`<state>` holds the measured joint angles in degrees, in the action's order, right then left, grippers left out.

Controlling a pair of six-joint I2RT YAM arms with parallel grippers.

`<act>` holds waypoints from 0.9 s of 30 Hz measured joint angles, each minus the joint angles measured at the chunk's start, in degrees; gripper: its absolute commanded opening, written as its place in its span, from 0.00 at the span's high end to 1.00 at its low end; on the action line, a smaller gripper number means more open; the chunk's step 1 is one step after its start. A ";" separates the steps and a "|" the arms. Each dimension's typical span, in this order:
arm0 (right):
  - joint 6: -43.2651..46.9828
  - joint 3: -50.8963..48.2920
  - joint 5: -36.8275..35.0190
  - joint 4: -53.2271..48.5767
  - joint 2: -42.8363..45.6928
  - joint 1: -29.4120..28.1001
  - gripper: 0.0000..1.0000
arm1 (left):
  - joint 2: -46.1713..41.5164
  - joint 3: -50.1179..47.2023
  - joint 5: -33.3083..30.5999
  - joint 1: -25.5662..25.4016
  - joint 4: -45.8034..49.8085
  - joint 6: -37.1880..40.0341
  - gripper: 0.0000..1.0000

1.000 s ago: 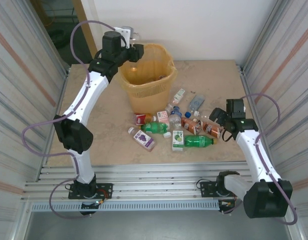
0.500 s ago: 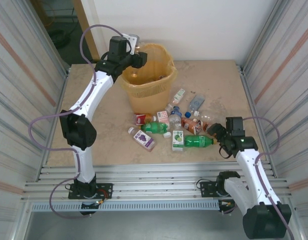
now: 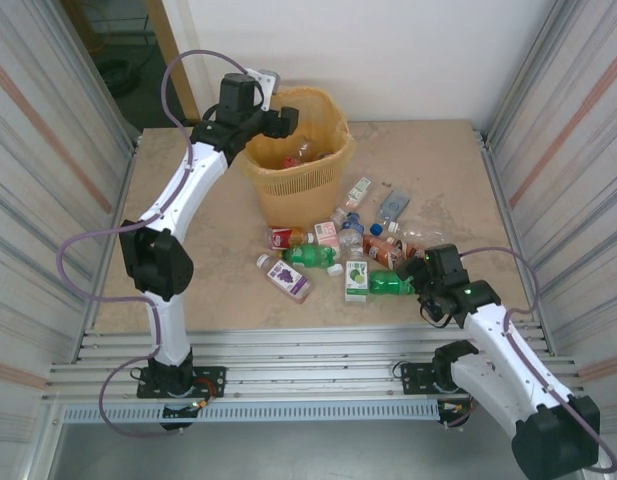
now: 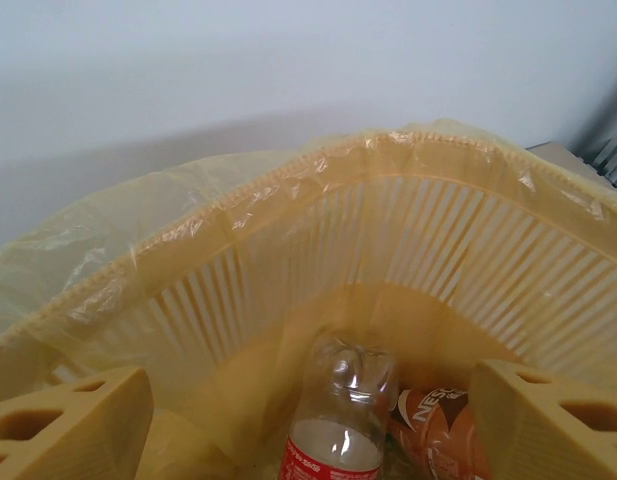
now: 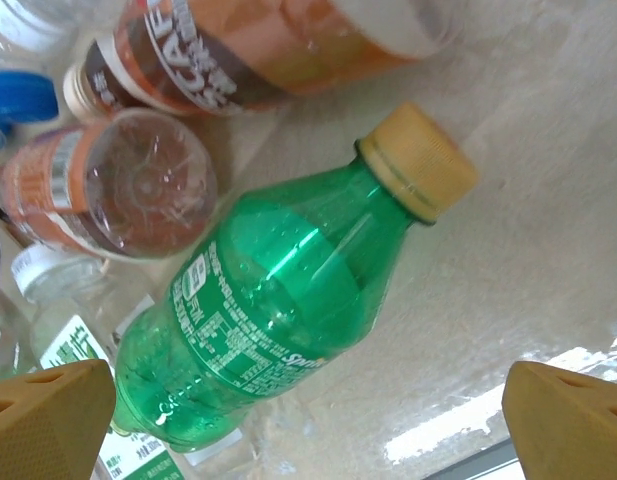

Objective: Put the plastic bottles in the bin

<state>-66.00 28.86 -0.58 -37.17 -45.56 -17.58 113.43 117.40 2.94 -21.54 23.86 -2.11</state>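
A: Entry. The left gripper hangs over the bin with its fingers spread wide and nothing between them. A clear bottle with a red label lies inside the bin, beside a brown-labelled bottle.

B: And the right?

A: The right gripper is low over the table, at the near right edge of the heap of bottles. Its fingers stand apart and hold nothing. The green bottle lies flat between them, yellow cap on, set at a slant to the line of the fingers.

B: How to take it well?

A: My judgement is to turn the wrist until the fingers face the bottle's sides squarely, then lower and close across the wide part of the body, not the neck, where it would swing. The wall looks smooth and thin, so squeeze gently or it may buckle or slip out.

B: Risks?

A: The brown bottles lie just beside it, so a finger coming down on that side could nudge them. Lift straight up before swinging to the bin.
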 measured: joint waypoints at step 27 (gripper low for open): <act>-4.59 0.74 -4.59 12.61 -17.46 -7.58 0.01 | -32.59 -36.61 -1.33 -4.52 -9.44 -5.42 0.01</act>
<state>-70.59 29.61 -5.17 -24.56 -63.02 -25.17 80.84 80.79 1.61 -26.06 14.41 -7.53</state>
